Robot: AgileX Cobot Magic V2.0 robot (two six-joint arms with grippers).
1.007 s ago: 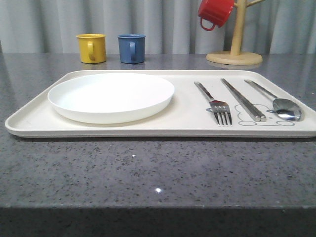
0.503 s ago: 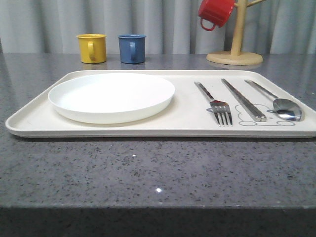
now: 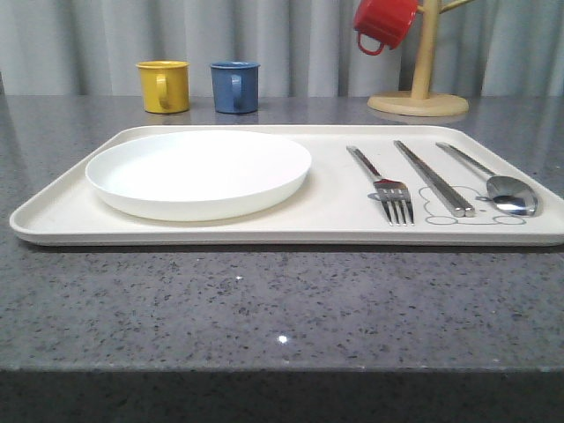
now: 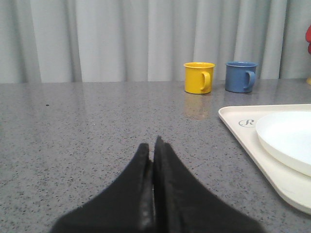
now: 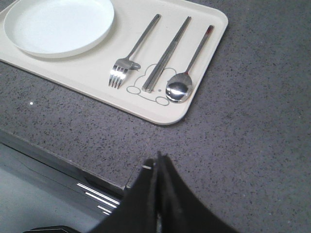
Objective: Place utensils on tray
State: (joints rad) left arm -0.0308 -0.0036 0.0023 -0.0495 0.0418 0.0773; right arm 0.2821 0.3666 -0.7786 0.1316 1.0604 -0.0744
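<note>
- We are seeing the fork (image 3: 389, 181), the chopsticks (image 3: 433, 177) and the spoon (image 3: 500, 184) all lying flat on the right part of the tray (image 3: 53, 216), side by side and not touching.
- The fork is lying on the left, the chopsticks in the middle, the spoon on the right, over the little drawing (image 3: 458, 211).
- A white plate (image 3: 198, 172) is sitting on the left part of the tray.
- We are keeping the left gripper (image 4: 152, 145) low over the bare table (image 4: 73, 126), left of the tray, with its jaws pressed together and holding nothing.
- The right gripper (image 5: 158, 162) is hanging over the table, nearer than the tray, jaws closed and empty too.
- We are thinking the job is done, so the next move is just resting the arms away.
</note>
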